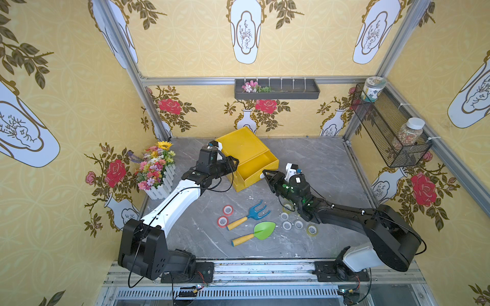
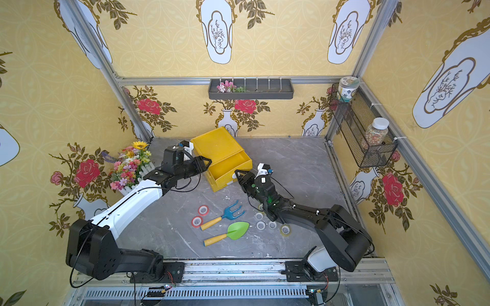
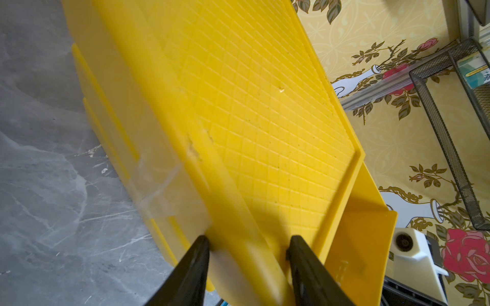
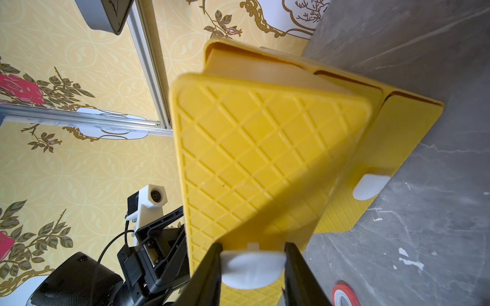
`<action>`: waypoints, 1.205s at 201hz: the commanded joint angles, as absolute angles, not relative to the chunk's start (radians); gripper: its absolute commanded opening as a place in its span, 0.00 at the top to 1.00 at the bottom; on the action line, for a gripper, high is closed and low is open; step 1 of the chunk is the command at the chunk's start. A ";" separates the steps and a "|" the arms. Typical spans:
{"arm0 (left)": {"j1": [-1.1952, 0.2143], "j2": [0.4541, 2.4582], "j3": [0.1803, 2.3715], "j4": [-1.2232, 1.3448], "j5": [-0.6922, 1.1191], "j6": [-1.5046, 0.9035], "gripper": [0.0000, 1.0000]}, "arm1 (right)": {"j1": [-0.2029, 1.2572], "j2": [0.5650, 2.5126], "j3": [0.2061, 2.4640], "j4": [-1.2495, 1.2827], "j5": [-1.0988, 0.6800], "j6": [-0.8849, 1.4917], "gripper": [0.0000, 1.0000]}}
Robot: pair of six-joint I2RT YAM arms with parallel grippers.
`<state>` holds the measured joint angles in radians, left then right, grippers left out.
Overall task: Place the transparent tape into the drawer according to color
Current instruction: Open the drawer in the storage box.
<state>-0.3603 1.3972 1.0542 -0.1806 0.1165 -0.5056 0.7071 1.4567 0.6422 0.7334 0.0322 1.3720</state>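
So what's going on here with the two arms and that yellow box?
The right gripper is shut on the white handle of the top drawer, which stands open with nothing showing inside. The left gripper straddles an edge of the box; its grip is unclear. The tape rolls lie on the table, none put away yet.

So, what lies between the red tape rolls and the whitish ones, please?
A blue toy rake and the blade of a green trowel lie there, seen in both top views.
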 commanded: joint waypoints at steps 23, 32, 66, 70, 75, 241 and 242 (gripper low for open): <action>-0.378 1.422 1.045 -0.272 0.118 -0.506 0.48 | 0.724 1.427 0.574 0.764 0.066 1.360 0.67; -0.377 1.422 1.045 -0.273 0.118 -0.505 0.48 | 0.725 1.423 0.558 0.776 0.070 1.370 0.67; -0.379 1.415 1.045 -0.273 0.110 -0.500 0.46 | 0.725 1.396 0.524 0.778 0.074 1.376 0.66; -0.378 1.414 1.044 -0.273 0.108 -0.500 0.46 | 0.727 1.395 0.521 0.779 0.073 1.377 0.67; -0.377 1.413 1.044 -0.273 0.107 -0.499 0.46 | 0.727 1.392 0.519 0.779 0.073 1.377 0.66; -0.377 1.195 1.034 -0.266 0.001 -0.484 0.00 | 0.777 1.064 0.571 0.182 0.172 1.311 0.20; -0.377 1.193 1.033 -0.267 0.001 -0.483 0.00 | 0.777 1.060 0.578 0.165 0.173 1.306 0.20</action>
<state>-0.3782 1.2301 1.0355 -0.2626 0.0437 -0.4946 0.7792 1.1362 0.5137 0.4755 0.1387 1.3663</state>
